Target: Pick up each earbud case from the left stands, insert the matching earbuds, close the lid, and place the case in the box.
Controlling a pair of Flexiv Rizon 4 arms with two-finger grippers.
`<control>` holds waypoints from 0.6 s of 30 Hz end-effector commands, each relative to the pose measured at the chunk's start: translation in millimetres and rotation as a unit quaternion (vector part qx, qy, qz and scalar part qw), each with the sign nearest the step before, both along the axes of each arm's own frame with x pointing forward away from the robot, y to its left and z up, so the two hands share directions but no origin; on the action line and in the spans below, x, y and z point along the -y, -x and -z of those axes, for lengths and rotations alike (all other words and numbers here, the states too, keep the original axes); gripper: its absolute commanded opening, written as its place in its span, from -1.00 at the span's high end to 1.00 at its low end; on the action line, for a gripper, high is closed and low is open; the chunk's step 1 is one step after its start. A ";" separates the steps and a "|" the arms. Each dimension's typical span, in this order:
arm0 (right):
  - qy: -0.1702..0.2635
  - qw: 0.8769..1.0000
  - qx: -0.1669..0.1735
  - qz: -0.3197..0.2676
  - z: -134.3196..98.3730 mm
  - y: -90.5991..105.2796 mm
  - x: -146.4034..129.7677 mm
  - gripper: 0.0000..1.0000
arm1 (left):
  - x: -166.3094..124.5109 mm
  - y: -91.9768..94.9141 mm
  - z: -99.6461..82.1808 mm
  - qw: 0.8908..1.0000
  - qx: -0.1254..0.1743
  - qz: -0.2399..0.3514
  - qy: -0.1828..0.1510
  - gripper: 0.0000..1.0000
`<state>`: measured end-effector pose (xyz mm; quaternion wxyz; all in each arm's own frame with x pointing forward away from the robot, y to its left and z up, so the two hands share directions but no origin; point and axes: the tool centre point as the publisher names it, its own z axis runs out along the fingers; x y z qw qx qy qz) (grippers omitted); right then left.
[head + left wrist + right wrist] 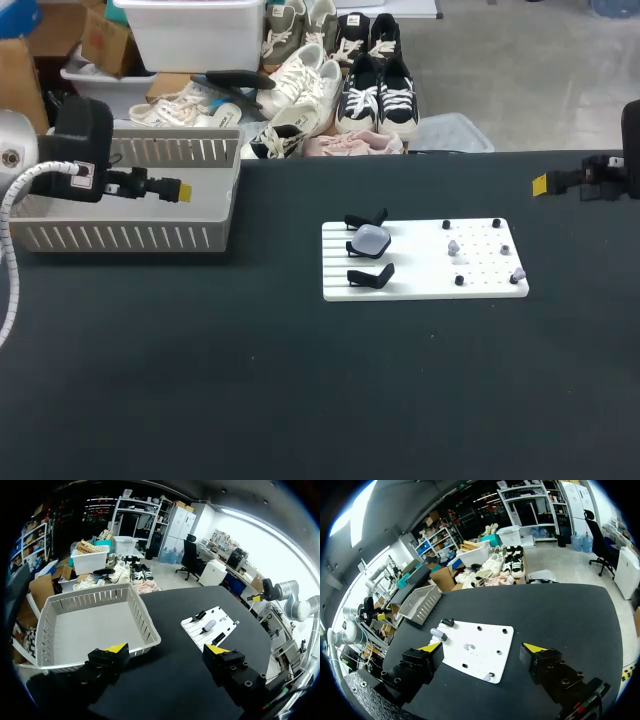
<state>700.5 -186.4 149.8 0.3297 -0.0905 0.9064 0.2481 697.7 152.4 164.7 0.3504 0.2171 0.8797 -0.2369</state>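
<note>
A white board [480,285] lies mid-table with three black stands [370,275] at its left end. One pale earbud case [372,238] rests on the middle stand; the other two stands are bare. Small pale earbuds [453,246] sit among black pegs on the board's right half. My left gripper [183,190] hangs open over the white slatted box [130,240], holding nothing. My right gripper [540,184] is open and holds nothing, at the far right, well off the board. The left wrist view shows the box's rim [145,625] and the case [209,625] ahead of the left gripper [167,650].
In the right wrist view the board [485,640], an earbud [466,646] and the case [439,633] lie ahead of the open right gripper [482,647]. The box [420,602] is beyond them. The black tabletop [300,400] spreads around the board.
</note>
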 end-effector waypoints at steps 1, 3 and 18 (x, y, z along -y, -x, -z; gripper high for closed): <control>-0.001 1.000 0.000 -0.001 0.2 -0.7 0.5 -1.00 | 11.1 -10.1 -6.5 0.996 0.025 0.080 0.015 -1.00; -0.001 1.000 0.000 -0.001 0.2 -0.7 0.5 -1.00 | 19.8 -14.8 -10.3 0.993 0.036 0.113 0.007 -1.00; -0.001 1.000 0.000 -0.001 0.2 -0.7 0.5 -1.00 | 89.2 -40.2 -1.9 0.945 0.087 0.314 -0.017 -1.00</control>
